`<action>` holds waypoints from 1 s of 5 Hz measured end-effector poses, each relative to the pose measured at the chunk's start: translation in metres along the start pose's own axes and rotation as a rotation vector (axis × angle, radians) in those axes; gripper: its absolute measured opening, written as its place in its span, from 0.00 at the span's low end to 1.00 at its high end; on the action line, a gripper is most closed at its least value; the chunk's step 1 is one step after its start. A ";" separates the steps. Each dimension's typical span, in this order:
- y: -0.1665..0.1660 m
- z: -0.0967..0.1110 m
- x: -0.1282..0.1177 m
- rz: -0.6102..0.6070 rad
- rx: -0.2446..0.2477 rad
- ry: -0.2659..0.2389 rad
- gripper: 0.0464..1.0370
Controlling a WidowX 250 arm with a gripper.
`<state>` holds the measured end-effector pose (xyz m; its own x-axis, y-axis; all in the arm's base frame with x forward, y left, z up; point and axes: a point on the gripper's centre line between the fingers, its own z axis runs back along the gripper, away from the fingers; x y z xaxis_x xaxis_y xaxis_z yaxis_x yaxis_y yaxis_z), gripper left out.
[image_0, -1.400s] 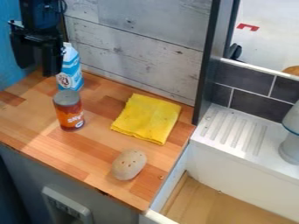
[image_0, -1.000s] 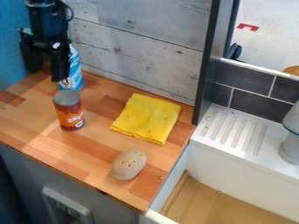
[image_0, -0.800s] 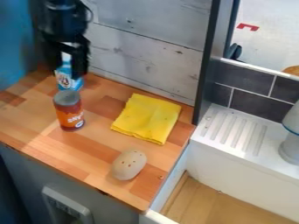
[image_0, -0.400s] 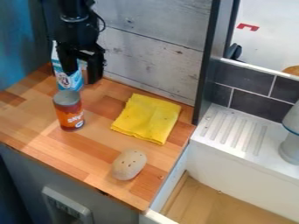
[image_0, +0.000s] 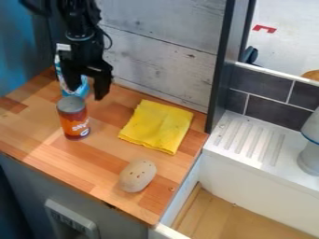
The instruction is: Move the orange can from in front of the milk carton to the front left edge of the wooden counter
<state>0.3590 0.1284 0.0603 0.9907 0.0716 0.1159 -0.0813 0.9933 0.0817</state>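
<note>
Weathered, whitish-grey planks (image_0: 168,51) back the wooden desk (image_0: 44,126), and a blue surface (image_0: 16,51) stands at its left. We see the black end effector (image_0: 87,94) over the desk's far left part, pointing down, its two fingers set well apart with an open gap between them. We make out nothing held in that gap. Behind the end effector, and partly hidden by it, a blue and white carton (image_0: 65,86) stands upright near the back of the desk. Whether the end effector touches the carton, we cannot tell.

Just in front of the carton, we find an upright can (image_0: 73,119) with a grey top and an orange-red label bearing pale lettering. Toward the desk's right side, a yellow cloth (image_0: 159,126) lies folded and flat, its edges slightly uneven. Nearer to us, close to the front right corner, rests a pale, oval, potato-like object (image_0: 137,176) with small dark spots on its upper side. To the right, past a dark upright post (image_0: 221,65), we see grey tiles (image_0: 268,81) above a white sink unit (image_0: 261,175) with a ridged draining area.
</note>
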 end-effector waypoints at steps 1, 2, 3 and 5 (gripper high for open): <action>0.000 -0.012 -0.014 0.001 0.020 0.046 0.97; -0.005 -0.025 -0.037 -0.004 0.007 0.101 0.97; -0.006 -0.014 -0.054 -0.018 0.012 0.131 0.97; 0.012 0.020 -0.096 0.018 -0.010 0.158 0.97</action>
<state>0.2608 0.1315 0.0701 0.9940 0.1014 -0.0397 -0.0984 0.9926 0.0714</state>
